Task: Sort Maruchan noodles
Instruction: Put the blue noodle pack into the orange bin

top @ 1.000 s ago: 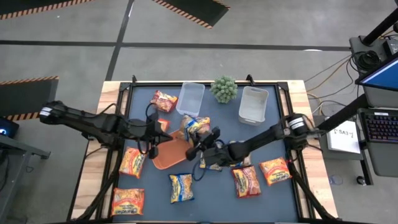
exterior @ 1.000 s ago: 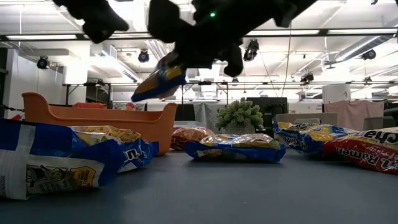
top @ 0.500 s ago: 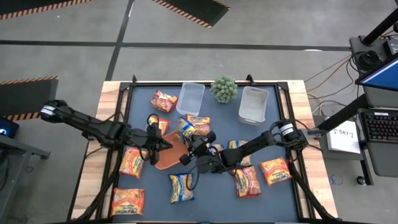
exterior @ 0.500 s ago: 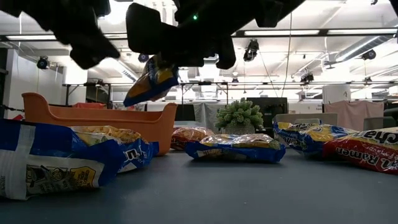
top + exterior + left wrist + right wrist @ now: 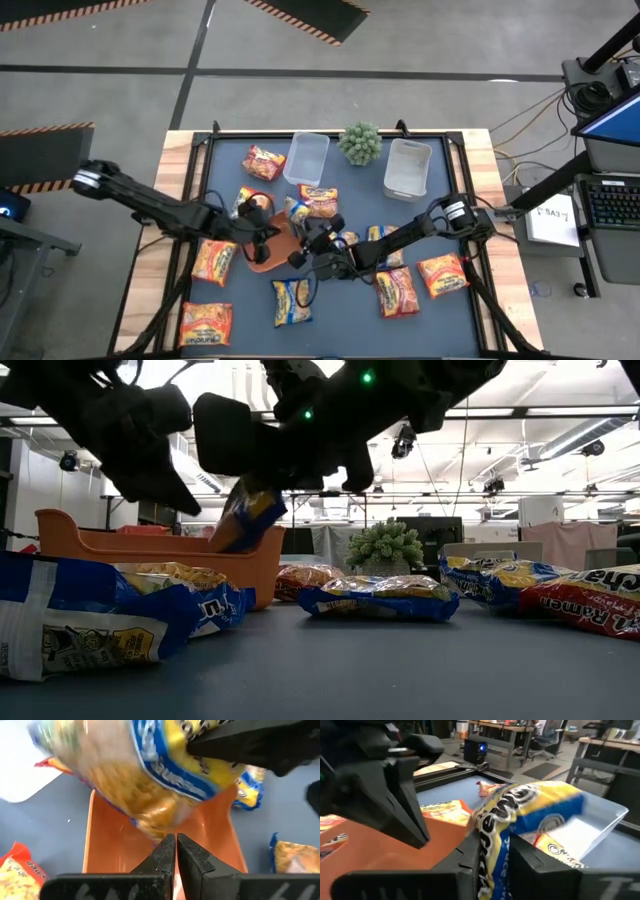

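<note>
My right gripper [image 5: 308, 243] is over the orange tray [image 5: 268, 252] at the table's middle, shut on a yellow-and-blue noodle packet [image 5: 250, 517]. My left gripper [image 5: 171, 844] reaches in from the left with its fingers shut, its tips just under that packet's lower end and above the tray floor [image 5: 120, 845]. Other packets lie flat on the table: red-orange ones [image 5: 213, 260] [image 5: 397, 290] [image 5: 263, 161] and yellow-blue ones [image 5: 291, 300] [image 5: 385, 240]. My right gripper pinches the yellow-and-blue packet between its two fingers at one end [image 5: 489, 851], and the rest of the packet [image 5: 535, 805] reaches out past the fingertips. The packet is lifted off the table and hangs tilted, its lower end [image 5: 228, 540] down at the tray's rim. My left gripper is shut close to the packet's lower end [image 5: 157, 827]; I cannot tell whether it touches.
Two clear tubs [image 5: 307, 158] [image 5: 408, 167] and a small green plant [image 5: 360, 143] stand along the far edge. More packets lie at the near left [image 5: 205, 322] and near right [image 5: 442, 273]. Bare mat shows at the near middle of the table.
My right gripper has moved toward the table's left and down over the tray, carrying the packet; the packet has sunk from well above the tray until its lower end reaches the rim, and it hangs steeper. My left gripper has moved down toward the tray.
</note>
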Robot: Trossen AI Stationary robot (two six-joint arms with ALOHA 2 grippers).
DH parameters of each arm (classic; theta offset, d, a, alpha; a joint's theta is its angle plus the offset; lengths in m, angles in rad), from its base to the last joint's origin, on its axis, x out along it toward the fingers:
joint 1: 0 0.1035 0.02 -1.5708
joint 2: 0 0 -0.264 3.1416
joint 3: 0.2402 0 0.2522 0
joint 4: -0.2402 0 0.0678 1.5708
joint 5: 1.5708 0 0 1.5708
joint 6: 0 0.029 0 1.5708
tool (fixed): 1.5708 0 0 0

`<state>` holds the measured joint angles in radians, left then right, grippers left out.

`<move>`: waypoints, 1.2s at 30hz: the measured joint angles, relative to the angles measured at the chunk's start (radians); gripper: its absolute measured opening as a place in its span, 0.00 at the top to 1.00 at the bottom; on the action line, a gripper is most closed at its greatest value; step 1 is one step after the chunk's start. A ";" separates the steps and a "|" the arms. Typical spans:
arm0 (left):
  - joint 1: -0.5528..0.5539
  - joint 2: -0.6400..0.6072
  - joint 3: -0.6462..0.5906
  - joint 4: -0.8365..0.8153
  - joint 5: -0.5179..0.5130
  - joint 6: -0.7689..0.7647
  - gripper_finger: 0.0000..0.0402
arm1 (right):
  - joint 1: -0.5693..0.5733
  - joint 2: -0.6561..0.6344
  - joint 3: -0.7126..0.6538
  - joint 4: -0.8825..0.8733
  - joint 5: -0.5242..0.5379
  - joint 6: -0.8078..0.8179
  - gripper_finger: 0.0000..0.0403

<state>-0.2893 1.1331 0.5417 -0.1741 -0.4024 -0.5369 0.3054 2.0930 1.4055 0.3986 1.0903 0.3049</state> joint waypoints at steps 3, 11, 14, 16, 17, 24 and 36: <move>0.000 0.037 0.000 0.014 -0.016 -0.005 1.00 | -0.004 0.000 0.000 0.002 -0.028 0.026 0.77; 0.000 0.092 0.001 0.020 -0.034 -0.007 1.00 | -0.002 -0.006 0.002 -0.003 -0.121 -0.049 0.62; 0.000 0.088 0.001 0.018 -0.034 0.000 1.00 | -0.002 -0.021 0.011 -0.015 -0.125 -0.065 0.60; 0.000 0.086 0.001 0.017 -0.033 0.006 1.00 | -0.001 -0.042 0.015 -0.050 -0.127 -0.070 0.59; 0.000 0.086 0.001 0.013 -0.026 0.007 1.00 | 0.000 -0.053 0.015 -0.076 -0.125 -0.070 0.59; -0.016 0.091 0.001 0.022 0.054 0.064 1.00 | 0.002 -0.169 0.015 -0.291 -0.187 -0.024 0.62; -0.058 0.190 0.001 0.090 0.054 0.129 1.00 | -0.014 -0.344 0.014 -0.545 -0.464 0.036 0.91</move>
<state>-0.3470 1.3226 0.5430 -0.0844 -0.3485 -0.4077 0.2911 1.7491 1.4200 -0.1459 0.6260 0.3409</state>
